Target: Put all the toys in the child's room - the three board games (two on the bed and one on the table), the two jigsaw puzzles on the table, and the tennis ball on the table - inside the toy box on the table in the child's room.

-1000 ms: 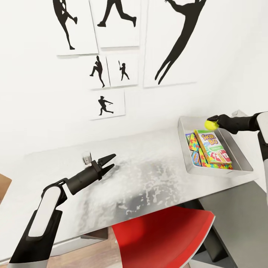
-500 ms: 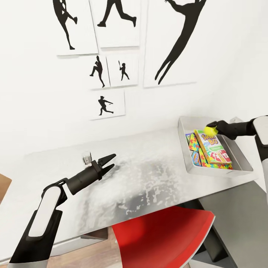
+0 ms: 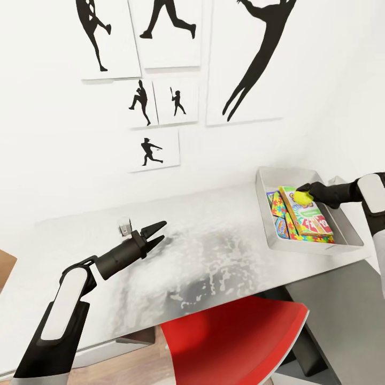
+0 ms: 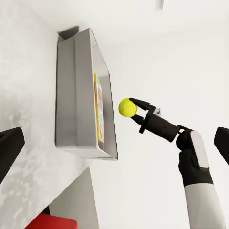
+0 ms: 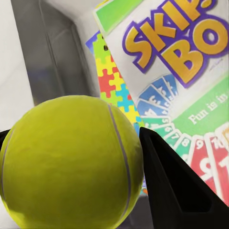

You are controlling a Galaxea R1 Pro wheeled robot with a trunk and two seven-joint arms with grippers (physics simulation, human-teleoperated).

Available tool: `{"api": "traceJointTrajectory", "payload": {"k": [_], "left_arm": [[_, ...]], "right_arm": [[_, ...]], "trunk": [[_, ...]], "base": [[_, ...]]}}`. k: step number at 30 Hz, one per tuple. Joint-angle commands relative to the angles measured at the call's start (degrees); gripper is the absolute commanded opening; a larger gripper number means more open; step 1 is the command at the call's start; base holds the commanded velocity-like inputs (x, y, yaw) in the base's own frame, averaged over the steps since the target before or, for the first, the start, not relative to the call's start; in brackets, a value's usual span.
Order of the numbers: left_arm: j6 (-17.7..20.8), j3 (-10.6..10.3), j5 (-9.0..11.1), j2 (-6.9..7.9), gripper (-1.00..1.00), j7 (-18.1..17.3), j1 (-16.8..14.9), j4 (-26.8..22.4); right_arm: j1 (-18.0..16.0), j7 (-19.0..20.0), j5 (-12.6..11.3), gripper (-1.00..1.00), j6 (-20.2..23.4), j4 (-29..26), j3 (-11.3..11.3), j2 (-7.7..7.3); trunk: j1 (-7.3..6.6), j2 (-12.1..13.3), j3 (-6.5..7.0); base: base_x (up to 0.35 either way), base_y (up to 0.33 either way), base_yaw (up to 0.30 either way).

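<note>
A white wall hung with black athlete silhouette prints (image 3: 160, 69) rises behind the long light-grey bench (image 3: 203, 256), and a red chair (image 3: 230, 342) is tucked under its near edge. At the bench's right end sits the grey toy box (image 3: 350, 231), already holding the SKIP-BO board game (image 3: 310, 214) on top of a jigsaw puzzle (image 3: 277, 205) and a small blue patterned game box (image 3: 281, 227). The right pincer (image 3: 303, 197) grips the tennis ball (image 3: 306, 197) between its fingers, low over the SKIP-BO box and inside the toy box's outline; in the right wrist view the ball (image 5: 71, 160) hangs just above the printed lid. The left pincer (image 3: 155, 233) hovers over the bare bench, well apart from the toy box, its fingers parted and holding nothing.
</note>
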Motion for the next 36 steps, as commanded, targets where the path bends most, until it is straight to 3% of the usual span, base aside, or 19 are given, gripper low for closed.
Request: {"api": "traceJointTrajectory", "payload": {"k": [1, 6, 11, 12, 15, 19, 21, 22, 25, 28, 36], "left_arm": [[0.25, 0.07, -0.32, -0.01, 1.0, -0.37, -0.06, 0.0], [0.29, 0.1, -0.26, -0.04, 1.0, -0.28, -0.92, 0.01], [1.29, -0.09, 0.88, -0.08, 1.0, 2.43, -8.74, 0.56], [1.29, -0.09, 0.88, -0.08, 1.0, 2.43, -8.74, 0.56], [2.6, -0.6, 4.39, -0.08, 1.0, 7.25, -14.22, 1.54], [3.35, -2.77, 11.47, -0.05, 1.0, 16.78, -20.81, 3.79], [3.45, -4.08, 14.89, -0.12, 1.0, 21.5, -23.14, 4.49], [3.45, -4.08, 14.89, -0.12, 1.0, 21.5, -23.14, 4.49], [3.33, -5.85, 18.7, -0.74, 1.0, 27.04, -25.54, 5.09], [3.24, -6.86, 20.62, -1.66, 1.0, 30.38, -27.05, 5.4], [3.17, -7.71, 21.94, -2.56, 1.0, 33.02, -28.54, 5.64]], "right_arm": [[0.11, -0.59, -0.66, -1.0, 0.12, 0.02, 0.0, 0.19], [0.6, -0.42, -0.37, -1.0, 0.09, 0.1, 1.69, 1.13], [0.87, -0.19, -0.28, -1.0, -0.2, 0.2, 5.24, 1.74], [0.87, -0.19, -0.28, -1.0, -0.2, 0.2, 5.24, 1.74], [0.93, -0.11, -0.27, -1.0, -0.3, 0.24, 6.31, 1.9], [0.95, -0.03, -0.26, -1.0, -0.37, 0.27, 6.98, 2.0], [0.94, -0.01, -0.26, -1.0, -0.35, 0.27, 7.16, 2.03], [0.94, -0.01, -0.26, -1.0, -0.35, 0.27, 7.16, 2.03], [0.97, 0.01, -0.3, -1.0, -0.34, 0.25, 7.31, 2.07], [0.98, 0.02, -0.35, -1.0, -0.35, 0.27, 7.36, 2.2], [0.99, 0.02, -0.29, -1.0, -0.4, 0.28, 7.26, 2.37]], "trunk": [[0.03, -0.1, -0.09], [0.03, -0.1, -0.15], [0.03, -0.1, -0.32], [0.03, -0.1, -0.36], [0.03, -0.1, -0.52], [0.03, -0.1, -0.75], [0.03, -0.1, -0.88], [0.03, -0.1, -0.95], [0.03, -0.1, -1.15], [0.03, -0.1, -1.35], [0.03, -0.1, -1.93]], "base": [[0.0, 0.0, 0.0], [0.0, 0.0, 0.0], [0.0, 0.0, 0.0], [0.0, 0.0, 0.0], [0.0, 0.0, 0.0], [0.0, 0.0, 0.0], [0.0, 0.0, 0.0], [0.0, 0.0, 0.0], [0.0, 0.0, 0.0], [0.0, 0.0, 0.0], [0.0, 0.0, 0.0]]}}
